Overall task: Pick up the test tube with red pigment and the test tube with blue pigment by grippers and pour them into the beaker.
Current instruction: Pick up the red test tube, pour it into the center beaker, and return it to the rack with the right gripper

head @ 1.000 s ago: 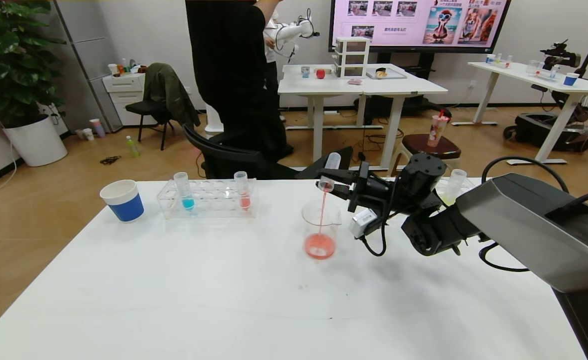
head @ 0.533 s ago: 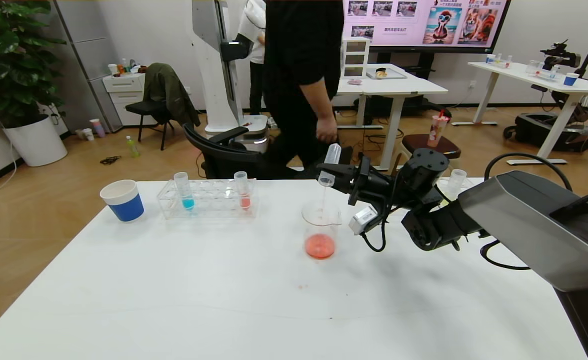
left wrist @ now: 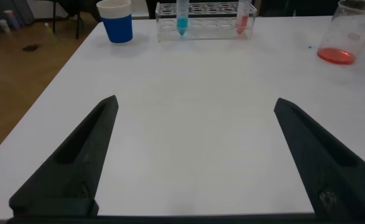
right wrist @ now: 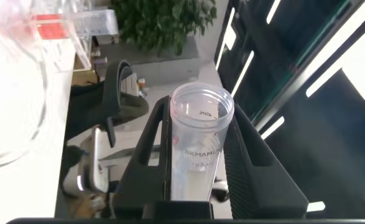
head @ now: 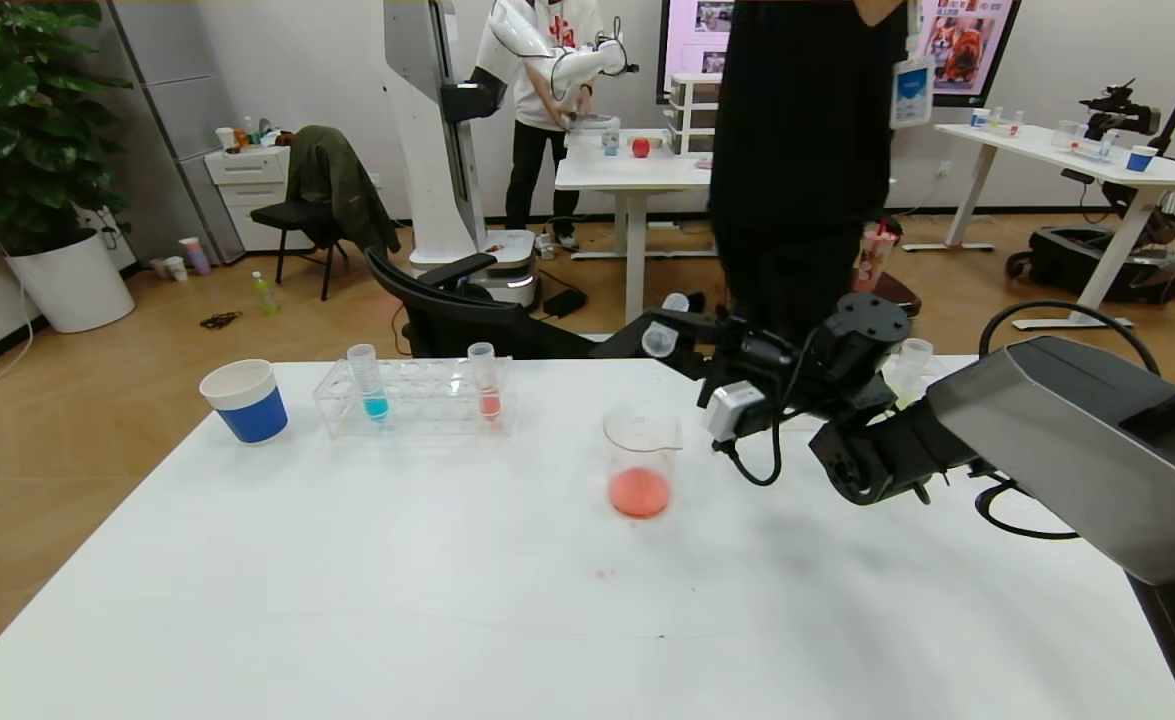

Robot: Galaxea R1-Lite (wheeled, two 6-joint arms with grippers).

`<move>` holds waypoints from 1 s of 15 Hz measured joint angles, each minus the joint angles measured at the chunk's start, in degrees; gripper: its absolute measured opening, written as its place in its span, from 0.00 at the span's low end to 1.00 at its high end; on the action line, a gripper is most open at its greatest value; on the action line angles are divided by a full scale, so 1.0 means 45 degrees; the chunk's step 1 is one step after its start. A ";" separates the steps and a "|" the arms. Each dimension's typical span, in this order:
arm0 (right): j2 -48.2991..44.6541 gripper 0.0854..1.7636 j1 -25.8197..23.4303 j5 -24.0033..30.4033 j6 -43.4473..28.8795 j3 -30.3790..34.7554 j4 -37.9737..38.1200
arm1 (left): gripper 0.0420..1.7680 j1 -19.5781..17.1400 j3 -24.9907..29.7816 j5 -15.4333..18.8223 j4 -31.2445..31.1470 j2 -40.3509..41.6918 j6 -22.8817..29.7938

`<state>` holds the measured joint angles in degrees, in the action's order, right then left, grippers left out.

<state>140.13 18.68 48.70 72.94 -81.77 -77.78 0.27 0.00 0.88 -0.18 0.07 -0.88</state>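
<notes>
The right gripper was clamped on an emptied test tube with red pigment, tilted above and behind the beaker, which held red liquid. The left gripper hung wide open over the surface. The test tube with blue pigment stood upright in a clear rack beside a salmon-red tube. Light, smooth and slippery by the look of it, the blue tube is best gripped mid-barrel. A paper cup stood near; a person stood behind.
</notes>
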 joint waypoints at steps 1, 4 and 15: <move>-0.0141 0.25 -0.0024 -0.0409 -0.1319 0.0103 -0.0379 | 0.99 0.0000 0.0000 0.0000 0.0000 0.0000 -0.0005; -0.0447 0.25 0.0070 -0.2284 -0.5564 0.0398 -0.2005 | 0.99 0.0000 0.0000 0.0005 0.0000 0.0000 -0.0005; -0.4857 0.25 0.0859 -1.1668 -1.5517 0.4968 0.1872 | 0.99 0.0000 0.0000 0.0000 0.0000 0.0000 0.0000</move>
<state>118.27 22.54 -3.80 3.11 -59.42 -69.35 0.27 0.00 0.88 -0.18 0.07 -0.88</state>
